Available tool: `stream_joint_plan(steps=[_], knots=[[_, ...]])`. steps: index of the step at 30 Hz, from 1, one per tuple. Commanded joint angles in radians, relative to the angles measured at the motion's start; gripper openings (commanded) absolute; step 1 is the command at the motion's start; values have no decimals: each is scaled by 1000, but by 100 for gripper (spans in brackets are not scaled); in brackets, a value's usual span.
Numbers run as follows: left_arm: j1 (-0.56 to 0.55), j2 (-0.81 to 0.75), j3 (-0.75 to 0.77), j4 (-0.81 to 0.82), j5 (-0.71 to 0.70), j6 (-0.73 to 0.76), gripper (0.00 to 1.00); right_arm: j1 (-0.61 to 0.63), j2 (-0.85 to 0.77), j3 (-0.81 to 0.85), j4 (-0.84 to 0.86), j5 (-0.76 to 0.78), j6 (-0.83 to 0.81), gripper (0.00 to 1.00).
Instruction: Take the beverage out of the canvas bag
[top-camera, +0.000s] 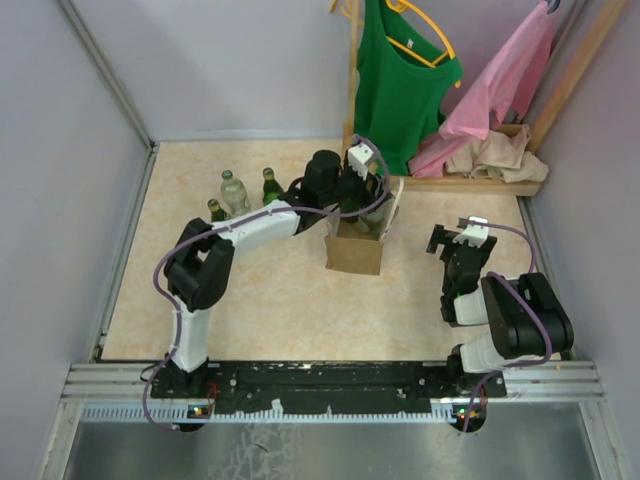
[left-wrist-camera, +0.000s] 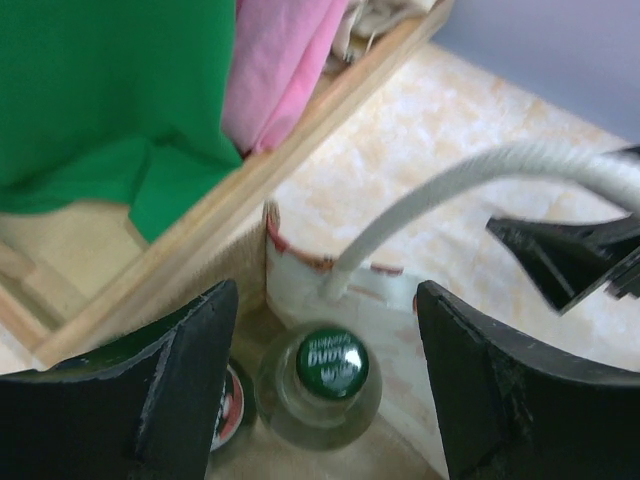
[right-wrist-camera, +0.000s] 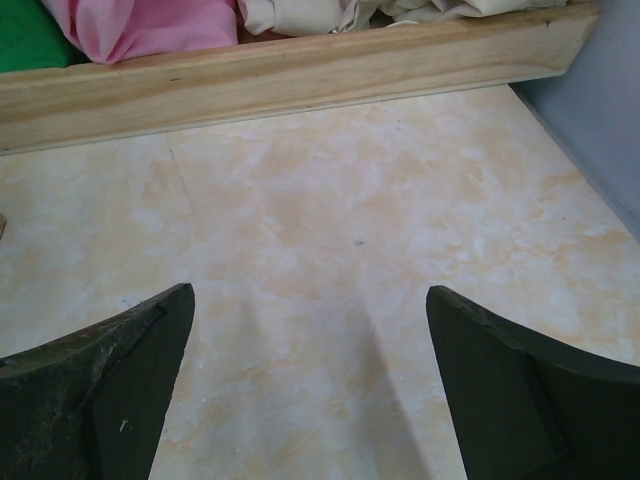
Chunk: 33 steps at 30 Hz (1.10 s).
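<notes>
The tan canvas bag (top-camera: 353, 252) stands upright mid-table, and its white loop handle (left-wrist-camera: 470, 178) arches across the left wrist view. Inside it stands a clear beverage bottle with a green cap (left-wrist-camera: 333, 362). Beside that bottle a red-and-white cap (left-wrist-camera: 231, 404) is half hidden behind my left finger. My left gripper (top-camera: 357, 190) (left-wrist-camera: 325, 292) hangs over the bag's mouth, open, with its fingers on either side of the green cap and touching nothing. My right gripper (top-camera: 455, 238) (right-wrist-camera: 310, 292) is open above bare table to the right of the bag.
Three bottles (top-camera: 233, 190) stand on the table left of the bag. A wooden rack base (right-wrist-camera: 300, 70) runs along the back right, holding pink and beige cloth (top-camera: 490, 150). A green top (top-camera: 400, 85) hangs above it. Grey walls close in both sides.
</notes>
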<state>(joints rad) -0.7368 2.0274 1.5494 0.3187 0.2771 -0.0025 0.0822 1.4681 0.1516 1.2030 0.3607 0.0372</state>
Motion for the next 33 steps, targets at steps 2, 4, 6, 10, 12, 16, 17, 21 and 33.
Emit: stream_joint_plan(steps=[2,4,6,10,12,16,17,21,33], knots=[[-12,21,-47,-44,-60,6,77,-1,-17,19,46,5,3,99],[-16,31,-46,-42,-78,9,75,-1,-17,20,46,5,2,99],[-19,37,-48,-38,-98,13,74,-1,-17,20,46,5,3,99],[-24,58,-39,-30,-116,19,74,-2,-17,19,46,5,3,99],[-24,71,-36,-21,-117,21,74,-1,-17,20,46,4,2,99],[-27,89,-42,17,-113,18,70,-2,-17,19,46,4,2,99],[-28,95,-43,26,-113,16,68,-1,-17,19,46,4,3,99],[-30,110,-52,70,-114,6,45,-1,-18,19,46,4,3,99],[-35,-29,-141,208,-175,47,0,-1,-17,19,46,3,3,99]])
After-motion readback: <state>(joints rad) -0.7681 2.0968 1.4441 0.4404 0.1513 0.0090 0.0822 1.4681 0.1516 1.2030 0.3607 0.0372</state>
